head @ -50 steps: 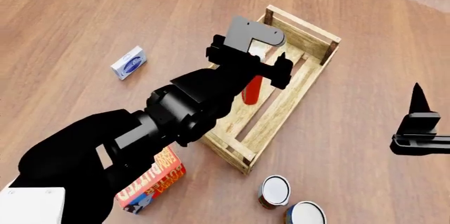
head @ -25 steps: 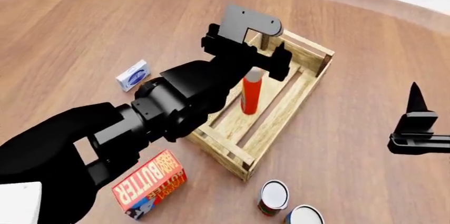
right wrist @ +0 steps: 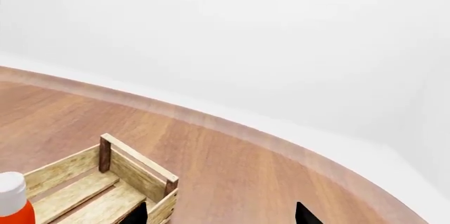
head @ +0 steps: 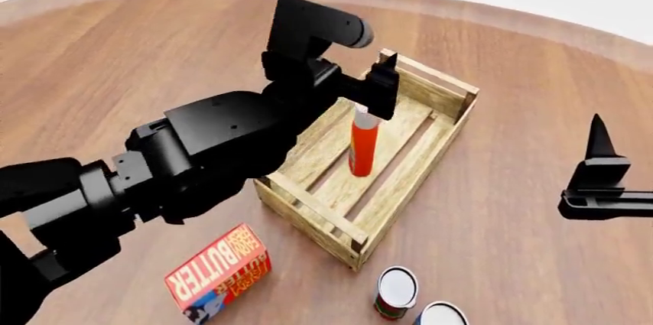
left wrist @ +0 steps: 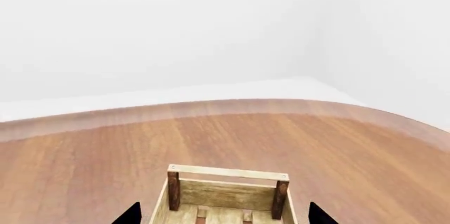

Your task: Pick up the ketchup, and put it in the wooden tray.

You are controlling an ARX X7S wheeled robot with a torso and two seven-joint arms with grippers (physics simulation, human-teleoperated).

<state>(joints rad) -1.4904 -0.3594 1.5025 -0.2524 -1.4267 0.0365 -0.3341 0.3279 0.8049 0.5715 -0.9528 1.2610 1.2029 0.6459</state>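
The ketchup (head: 362, 146), an orange-red bottle with a white cap, stands upright inside the wooden tray (head: 306, 206) with nothing gripping it. My left gripper (head: 369, 94) hovers just above and behind its cap. In the left wrist view this gripper (left wrist: 225, 216) is open, with only the tray's far end (left wrist: 228, 192) between its fingertips and the bottle out of view. My right gripper (head: 604, 176) stays open over bare table to the right of the tray. Its wrist view shows the open gripper (right wrist: 220, 214), a tray corner (right wrist: 134, 174) and the ketchup cap (right wrist: 10, 188).
A red butter box (head: 216, 273) lies in front of the tray on the left. Two white-topped cans (head: 396, 291) (head: 441, 315) stand near the tray's front corner. The round wooden table's edge (head: 510, 15) curves behind the tray. My left arm hides the table left of the tray.
My left gripper has drawn up and back off the ketchup, which now stands free in the tray. The head view has shifted. The right arm has barely moved.
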